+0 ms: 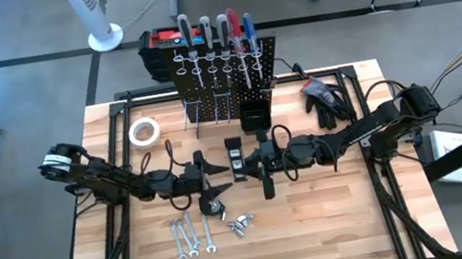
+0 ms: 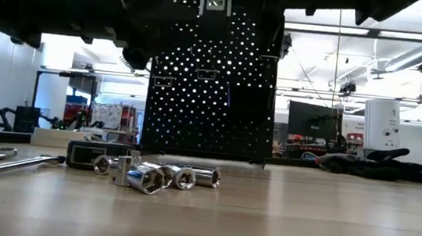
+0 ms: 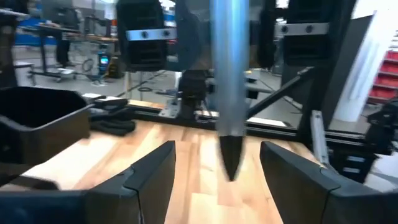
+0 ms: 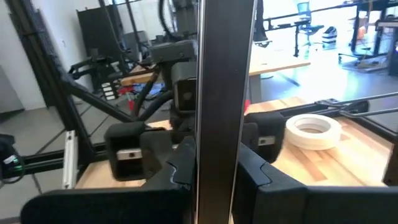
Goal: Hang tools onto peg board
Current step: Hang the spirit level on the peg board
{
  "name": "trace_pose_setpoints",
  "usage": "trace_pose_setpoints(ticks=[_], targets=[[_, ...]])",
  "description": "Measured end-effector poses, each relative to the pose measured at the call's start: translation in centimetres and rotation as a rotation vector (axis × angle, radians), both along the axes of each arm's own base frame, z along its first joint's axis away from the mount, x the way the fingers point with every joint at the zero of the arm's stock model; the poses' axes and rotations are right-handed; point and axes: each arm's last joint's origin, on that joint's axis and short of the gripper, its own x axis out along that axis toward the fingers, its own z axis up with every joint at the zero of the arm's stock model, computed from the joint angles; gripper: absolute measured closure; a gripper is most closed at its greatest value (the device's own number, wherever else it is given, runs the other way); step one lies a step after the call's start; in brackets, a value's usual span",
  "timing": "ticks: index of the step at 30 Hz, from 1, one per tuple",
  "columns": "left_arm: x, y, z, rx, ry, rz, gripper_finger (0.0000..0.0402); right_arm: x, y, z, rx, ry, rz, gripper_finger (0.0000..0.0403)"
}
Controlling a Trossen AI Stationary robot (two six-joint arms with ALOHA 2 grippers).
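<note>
From above, the left claw [image 1: 212, 184] and right claw [image 1: 250, 159] meet mid-worktop [image 1: 339, 224], in front of the peg board [image 1: 226, 65], already full of screwdrivers [image 1: 216, 34]. Wrenches [image 1: 190, 236] lie near the front edge. Low down, sockets [image 2: 159, 175] sit on the wood. Left wrist: fingers [image 3: 152, 177] spread wide around a hanging tool tip [image 3: 231, 155], not touching. Right wrist: fingers [image 4: 183, 162] pinched narrow on a dark upright bar [image 4: 221, 106].

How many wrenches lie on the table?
4 wrenches, side by side on the near left part of the table, beside the sockets. The arms may hide others.
</note>
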Motion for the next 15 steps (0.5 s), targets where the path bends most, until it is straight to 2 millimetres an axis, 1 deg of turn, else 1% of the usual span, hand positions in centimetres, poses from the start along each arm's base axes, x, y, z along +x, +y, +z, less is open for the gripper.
trace_pose_setpoints(ticks=[3, 11, 15], targets=[[0.3, -0.1, 0.2, -0.011, 0.003, -0.018, 0.0168, 0.0, 0.0, 0.2, 0.004, -0.019, -0.002, 0.0365], [0.8, 0.3, 0.2, -0.019, 0.031, 0.002, 0.0117, -0.1, 0.7, 0.4, -0.008, -0.045, 0.058, 0.0365], [1.2, 0.2, 0.4, -0.029, 0.047, 0.013, 0.011, -0.2, 1.0, 0.5, -0.052, -0.056, 0.069, 0.0365]])
